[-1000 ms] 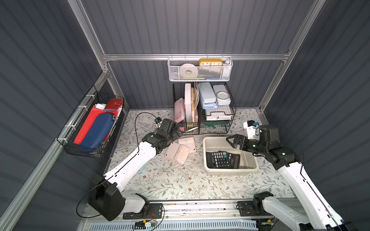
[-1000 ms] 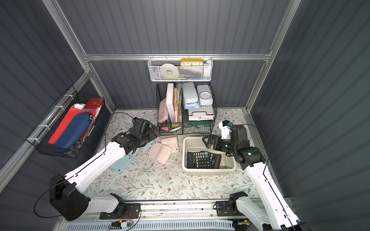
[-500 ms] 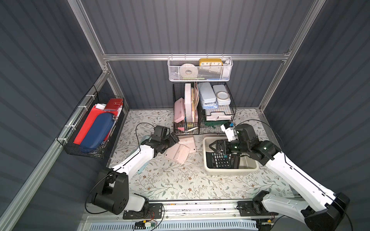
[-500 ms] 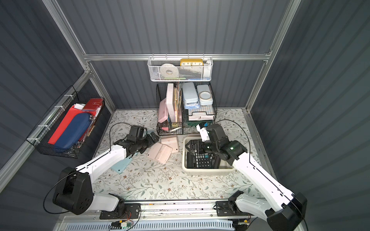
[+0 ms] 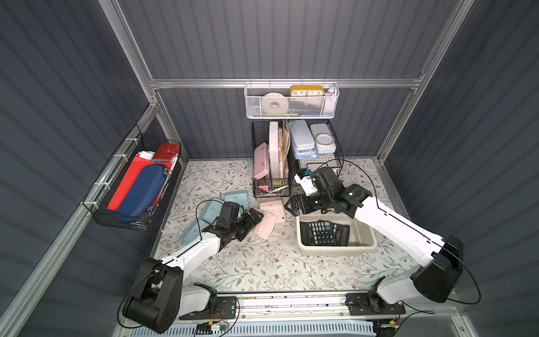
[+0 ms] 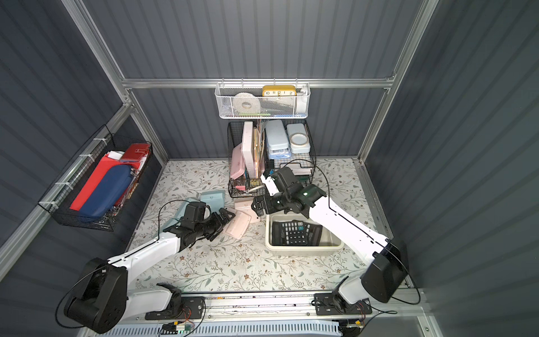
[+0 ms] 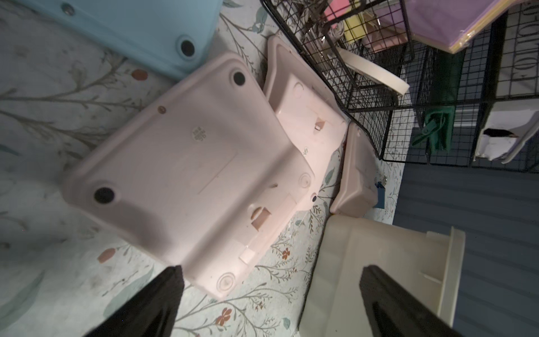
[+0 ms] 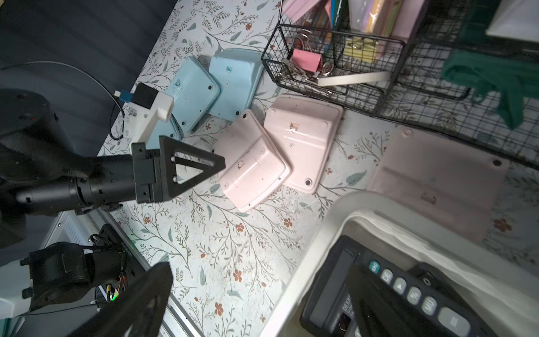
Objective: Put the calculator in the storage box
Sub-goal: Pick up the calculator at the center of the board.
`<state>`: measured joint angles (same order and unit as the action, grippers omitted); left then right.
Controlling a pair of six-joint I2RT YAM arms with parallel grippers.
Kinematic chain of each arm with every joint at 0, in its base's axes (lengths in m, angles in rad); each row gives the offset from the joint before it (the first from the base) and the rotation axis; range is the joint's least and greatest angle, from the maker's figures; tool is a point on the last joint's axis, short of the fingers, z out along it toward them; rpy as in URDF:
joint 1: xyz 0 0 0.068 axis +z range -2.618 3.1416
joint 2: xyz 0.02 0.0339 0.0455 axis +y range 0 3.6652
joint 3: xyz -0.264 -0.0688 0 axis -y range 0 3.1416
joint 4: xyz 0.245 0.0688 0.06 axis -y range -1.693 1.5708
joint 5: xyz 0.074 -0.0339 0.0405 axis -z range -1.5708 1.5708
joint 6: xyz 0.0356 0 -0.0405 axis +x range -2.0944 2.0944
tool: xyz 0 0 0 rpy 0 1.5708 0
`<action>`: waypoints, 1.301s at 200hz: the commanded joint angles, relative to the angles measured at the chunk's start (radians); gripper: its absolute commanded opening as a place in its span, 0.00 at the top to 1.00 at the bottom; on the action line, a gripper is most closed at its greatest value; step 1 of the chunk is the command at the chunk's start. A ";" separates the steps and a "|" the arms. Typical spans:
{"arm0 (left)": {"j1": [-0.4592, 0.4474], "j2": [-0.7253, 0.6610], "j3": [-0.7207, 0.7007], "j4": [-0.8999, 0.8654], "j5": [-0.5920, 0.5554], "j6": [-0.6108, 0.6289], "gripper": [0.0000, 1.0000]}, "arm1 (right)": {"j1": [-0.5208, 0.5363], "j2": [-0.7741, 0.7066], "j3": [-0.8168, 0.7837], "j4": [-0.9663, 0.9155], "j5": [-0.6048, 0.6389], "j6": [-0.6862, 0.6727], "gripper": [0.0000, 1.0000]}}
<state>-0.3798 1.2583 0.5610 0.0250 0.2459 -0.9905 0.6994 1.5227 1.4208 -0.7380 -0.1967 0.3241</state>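
**Black calculator in the box, both claws open and empty**

The black calculator [image 5: 324, 233] lies keys-up on the floor of the box [image 5: 335, 251], toward the box's left end, with another black calculator against it. The right claw [image 5: 294, 204] hangs just past the box's far-left corner, over the counter [image 5: 262, 268]. Its jaws are spread wide and hold nothing, and its wrist view shows the box rim and the calculator's keys below one finger [image 8: 379, 303]. The left claw [image 5: 249, 222] sits low to the left of the box, jaws also wide and empty. It is at the edge of a face-down pink calculator [image 7: 189, 163], and whether it touches it cannot be told. Blue calculators [image 5: 236, 198] lie face-down farther left of the box.
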 commanded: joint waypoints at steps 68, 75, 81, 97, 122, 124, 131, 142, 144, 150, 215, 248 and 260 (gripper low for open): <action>0.002 -0.172 -0.183 0.104 0.058 -0.169 0.01 | 0.074 0.342 0.322 -0.142 -0.041 -0.092 0.08; 0.002 -0.179 -0.201 0.117 0.059 -0.184 0.01 | 0.075 0.367 0.342 -0.146 -0.041 -0.093 0.09; 0.002 -0.183 -0.215 0.136 0.064 -0.194 0.01 | 0.075 0.388 0.358 -0.151 -0.074 -0.097 0.10; 0.003 -0.183 -0.239 0.178 0.078 -0.212 0.01 | 0.076 0.442 0.398 -0.160 -0.096 -0.102 0.13; 0.002 -0.160 -0.237 0.203 0.082 -0.209 0.01 | 0.078 0.530 0.472 -0.192 -0.105 -0.108 0.16; 0.002 -0.158 -0.237 0.206 0.082 -0.209 0.01 | 0.078 0.537 0.479 -0.194 -0.105 -0.108 0.17; 0.002 -0.150 -0.239 0.216 0.080 -0.210 0.01 | 0.079 0.562 0.501 -0.206 -0.107 -0.111 0.18; 0.004 -0.140 -0.243 0.234 0.077 -0.213 0.01 | 0.080 0.602 0.538 -0.224 -0.108 -0.115 0.19; 0.004 -0.137 -0.245 0.237 0.076 -0.214 0.01 | 0.080 0.609 0.545 -0.226 -0.107 -0.116 0.19; 0.004 -0.130 -0.246 0.245 0.074 -0.216 0.01 | 0.080 0.631 0.566 -0.237 -0.105 -0.119 0.19; 0.007 -0.030 -0.240 0.320 0.076 -0.231 0.01 | 0.078 0.821 0.747 -0.344 -0.071 -0.157 0.22; 0.009 0.009 -0.250 0.361 0.060 -0.224 0.03 | 0.079 0.857 0.756 -0.349 -0.091 -0.154 0.24; 0.010 0.033 -0.253 0.380 0.062 -0.218 0.05 | 0.079 0.869 0.755 -0.350 -0.102 -0.153 0.25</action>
<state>-0.3779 1.2564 0.3279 0.3531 0.3134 -1.2102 0.7746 2.3692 2.1471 -1.0698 -0.2802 0.1829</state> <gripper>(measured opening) 0.963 0.758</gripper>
